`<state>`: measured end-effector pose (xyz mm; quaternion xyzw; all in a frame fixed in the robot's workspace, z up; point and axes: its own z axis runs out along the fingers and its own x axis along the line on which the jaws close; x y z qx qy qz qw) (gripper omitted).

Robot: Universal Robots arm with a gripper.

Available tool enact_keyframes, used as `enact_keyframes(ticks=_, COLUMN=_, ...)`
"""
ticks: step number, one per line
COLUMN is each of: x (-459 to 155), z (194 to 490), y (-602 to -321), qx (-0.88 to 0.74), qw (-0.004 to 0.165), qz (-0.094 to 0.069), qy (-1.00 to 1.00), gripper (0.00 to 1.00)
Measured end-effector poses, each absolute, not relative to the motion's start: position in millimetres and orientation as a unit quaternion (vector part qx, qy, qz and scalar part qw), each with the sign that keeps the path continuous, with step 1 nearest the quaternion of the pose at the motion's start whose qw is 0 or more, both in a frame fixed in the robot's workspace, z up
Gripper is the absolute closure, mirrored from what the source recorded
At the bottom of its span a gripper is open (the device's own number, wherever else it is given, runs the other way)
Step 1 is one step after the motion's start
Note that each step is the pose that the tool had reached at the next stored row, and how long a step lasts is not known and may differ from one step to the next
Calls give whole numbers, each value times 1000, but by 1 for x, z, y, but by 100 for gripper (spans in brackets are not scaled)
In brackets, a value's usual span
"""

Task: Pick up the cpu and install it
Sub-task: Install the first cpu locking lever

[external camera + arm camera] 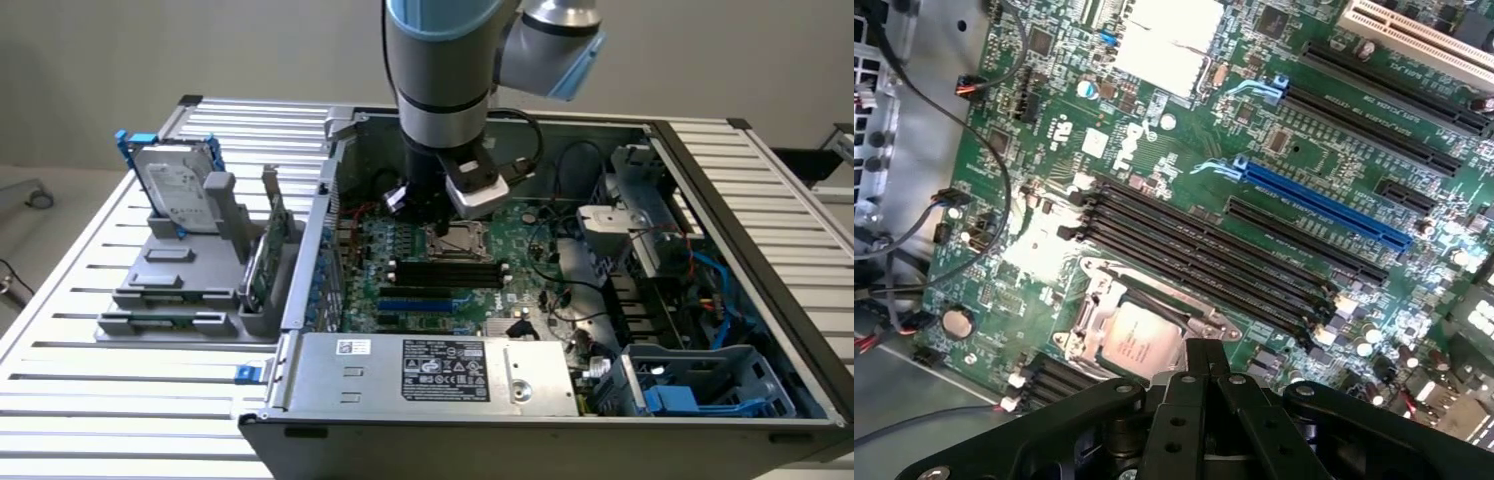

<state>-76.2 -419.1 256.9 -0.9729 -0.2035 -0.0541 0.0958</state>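
The cpu (1133,341), a small pale silver square, lies flat inside the metal-rimmed socket (1097,300) on the green motherboard (1184,150). My gripper (1204,350) hangs just over the socket, its black fingers shut together, with their tips at the cpu's edge. Whether the tips touch the chip I cannot tell. In the exterior view the gripper (435,226) reaches down into the open computer case (307,290), right above the socket (463,240).
Black memory slots (1204,250) and a blue slot (1324,205) run beside the socket. Cables (914,240) lie along the board's edge. A power supply (427,372) closes the case front. A blue-framed hard drive (174,185) stands in a grey holder (174,290) at the exterior view's left.
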Motion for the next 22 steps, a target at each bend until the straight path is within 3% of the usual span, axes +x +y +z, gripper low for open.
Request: enact_keyframes(ticks=22, x=-85, z=232, y=-421, qx=-973, qw=96, qz=-56, qy=-204, gripper=89)
